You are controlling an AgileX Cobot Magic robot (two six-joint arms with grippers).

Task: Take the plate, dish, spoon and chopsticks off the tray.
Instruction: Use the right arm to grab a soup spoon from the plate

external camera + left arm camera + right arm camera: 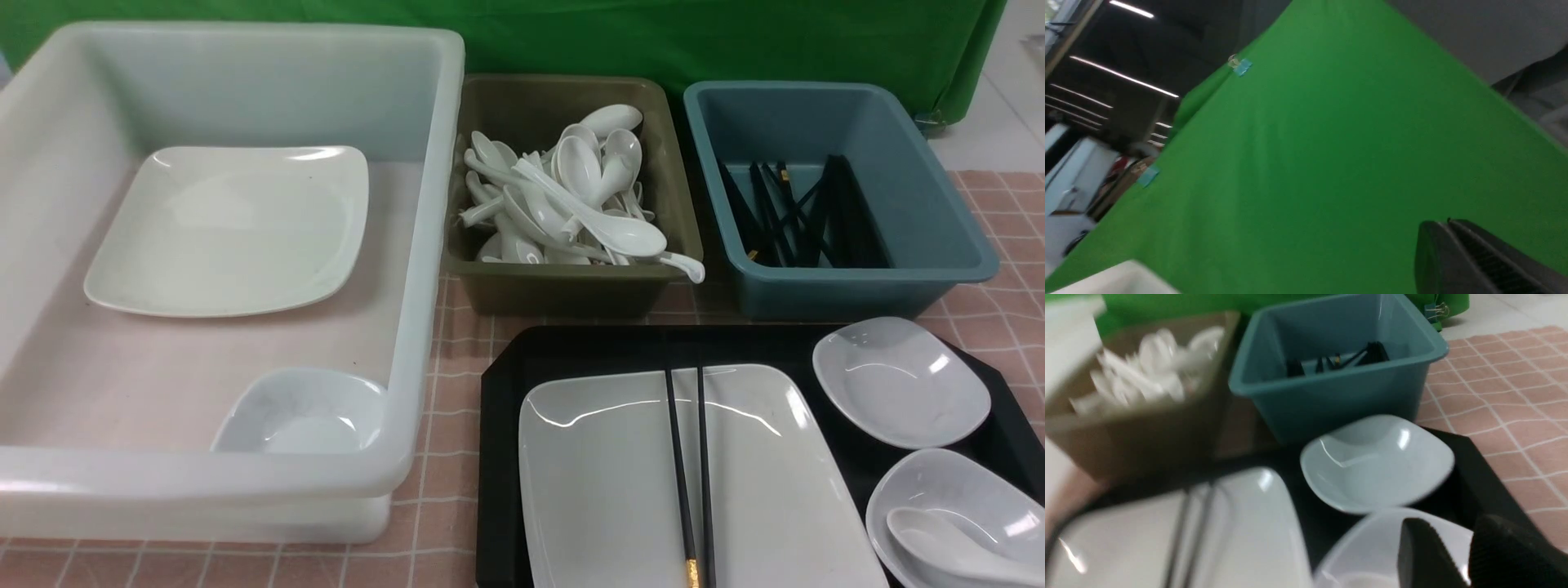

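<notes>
The black tray [500,457] lies at the front right. On it rests the large white plate [604,490] with the black chopsticks [690,465] laid across it. One small white dish [902,382] sits at the tray's far right corner. A nearer dish [951,490] has the white spoon [947,543] in it. Neither gripper shows in the front view. In the right wrist view my right gripper [1449,524] hovers open over the nearer dish [1367,547], nothing between its fingers. My left gripper [1447,222] is shut and empty, facing the green backdrop.
A big translucent white tub [424,245] at the left holds a white plate [229,229] and a small bowl [302,412]. Behind the tray stand an olive tub [571,294] full of spoons and a blue tub [865,290] with chopsticks. A pink checked cloth [457,359] covers the table.
</notes>
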